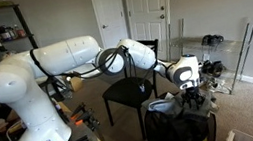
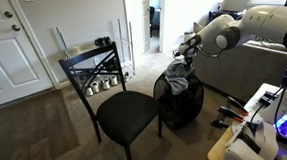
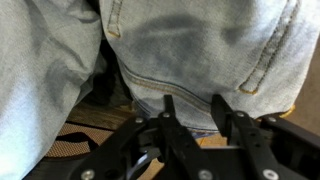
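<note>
Light blue jeans (image 3: 190, 50) fill most of the wrist view, with seams and a pocket showing. My gripper (image 3: 190, 110) has its two black fingers part open over the lower hem of the jeans, with the fabric beyond the tips. In both exterior views the gripper (image 1: 184, 73) (image 2: 185, 49) hangs just above a black laundry basket (image 1: 181, 128) (image 2: 185, 105). Clothes (image 1: 168, 103) (image 2: 176, 84) are draped over the basket's rim below the gripper.
A black chair (image 1: 130, 92) (image 2: 120, 109) stands beside the basket. White doors (image 1: 148, 12) (image 2: 6, 43) and a low rack with shoes (image 1: 210, 53) (image 2: 103, 77) are behind. A desk with cables (image 2: 261, 118) is near the robot base.
</note>
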You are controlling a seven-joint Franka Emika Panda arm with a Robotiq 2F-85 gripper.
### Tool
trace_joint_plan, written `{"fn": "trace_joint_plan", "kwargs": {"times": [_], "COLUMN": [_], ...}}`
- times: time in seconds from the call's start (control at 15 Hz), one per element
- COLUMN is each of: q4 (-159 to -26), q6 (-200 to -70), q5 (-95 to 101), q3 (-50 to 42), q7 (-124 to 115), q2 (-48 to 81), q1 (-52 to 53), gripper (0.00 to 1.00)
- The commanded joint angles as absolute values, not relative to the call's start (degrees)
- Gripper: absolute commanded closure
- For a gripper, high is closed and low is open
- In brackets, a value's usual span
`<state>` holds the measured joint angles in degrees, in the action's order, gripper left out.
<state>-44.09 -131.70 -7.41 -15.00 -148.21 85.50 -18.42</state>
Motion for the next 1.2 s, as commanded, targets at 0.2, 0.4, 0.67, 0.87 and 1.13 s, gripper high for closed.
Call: {"fn": "trace_joint_plan", "kwargs": {"times": [0.2, 0.4, 0.67, 0.87, 1.13], "q4": [-52.7, -58.6, -53.5, -47.4, -44.7], "q6": [-139.5, -139.5, -133.9, -130.1, -127.9], "q5": [-25.9, -33.6, -28.9, -22.7, -14.9], "q3": [-38.9, -47.3, -41.5, -31.2, -20.2], "q7": [-149.2, -149.0, -149.0, -149.0, -149.0], "q2": [85.6, 85.6, 85.6, 85.5, 85.3], "q1": [-9.7, -4.3, -7.5, -12.5, -16.8], "gripper": [0.20, 0.03, 0.00, 0.00, 0.00]}}
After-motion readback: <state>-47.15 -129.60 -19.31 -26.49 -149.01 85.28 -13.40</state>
